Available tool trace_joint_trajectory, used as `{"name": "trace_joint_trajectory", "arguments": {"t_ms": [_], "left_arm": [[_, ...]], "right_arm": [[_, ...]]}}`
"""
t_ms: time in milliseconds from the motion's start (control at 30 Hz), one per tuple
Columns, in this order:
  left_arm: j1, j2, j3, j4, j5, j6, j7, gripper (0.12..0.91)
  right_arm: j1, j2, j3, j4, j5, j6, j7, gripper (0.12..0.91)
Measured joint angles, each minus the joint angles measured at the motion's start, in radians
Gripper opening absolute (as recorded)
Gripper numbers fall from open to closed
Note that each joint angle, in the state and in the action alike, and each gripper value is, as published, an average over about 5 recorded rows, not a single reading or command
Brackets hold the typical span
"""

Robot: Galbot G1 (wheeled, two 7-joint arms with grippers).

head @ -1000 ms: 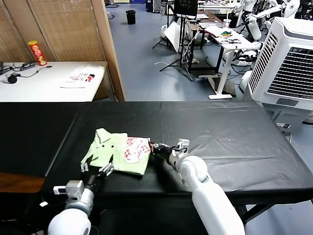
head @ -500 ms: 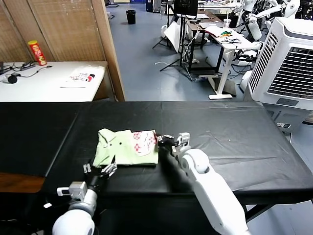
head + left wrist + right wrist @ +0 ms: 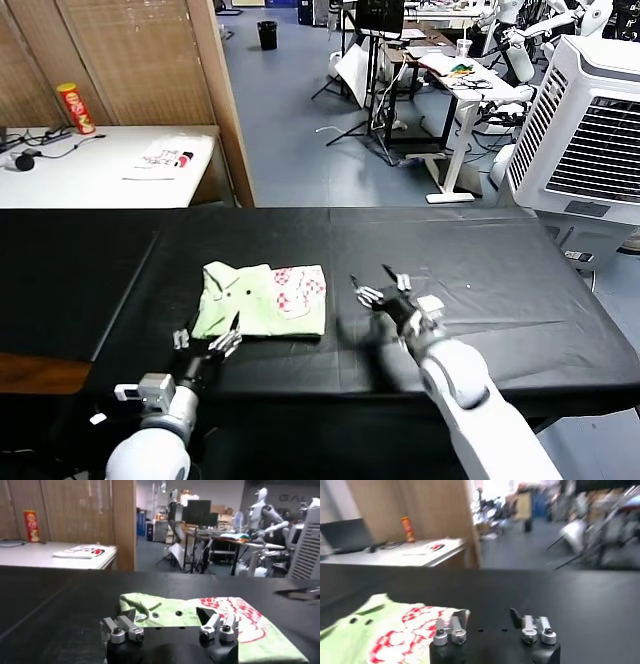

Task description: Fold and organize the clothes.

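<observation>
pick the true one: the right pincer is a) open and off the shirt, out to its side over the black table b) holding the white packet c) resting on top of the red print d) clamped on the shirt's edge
a: in the head view the right pincer stands open above the black table, with a strip of bare table between it and the folded mint-green T-shirt.
</observation>
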Motion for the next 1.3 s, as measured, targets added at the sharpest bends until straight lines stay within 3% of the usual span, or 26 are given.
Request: {"name": "trace_joint_trajectory", "arguments": {"t_ms": [200, 333, 567, 1000, 1300], "left_arm": [[0.049, 0.044, -0.005, -0.031, -0.010, -0.017, -0.034, 0.798], [0.119, 0.055, -0.017, -0.082, -0.014, -0.031, -0.035, 0.798], [0.223, 0.065, -0.043, -0.132, -0.011, -0.040, -0.033, 0.798], [0.383, 0.067, -0.161, -0.174, -0.053, -0.133, 0.000, 0.798], [0.469, 0.068, -0.216, -0.172, -0.062, -0.142, 0.022, 0.798]], "right_arm": [[-0.299, 0.010, 0.114, 0.173, -0.130, 0.136, 0.039, 0.798], [-0.482, 0.034, 0.175, 0.254, -0.177, 0.208, 0.054, 0.798], [-0.657, 0.039, 0.236, 0.330, -0.182, 0.224, 0.080, 0.798], [-0.843, 0.053, 0.274, 0.427, -0.171, 0.293, 0.223, 0.798], [-0.919, 0.057, 0.281, 0.460, -0.170, 0.297, 0.235, 0.798]]}}
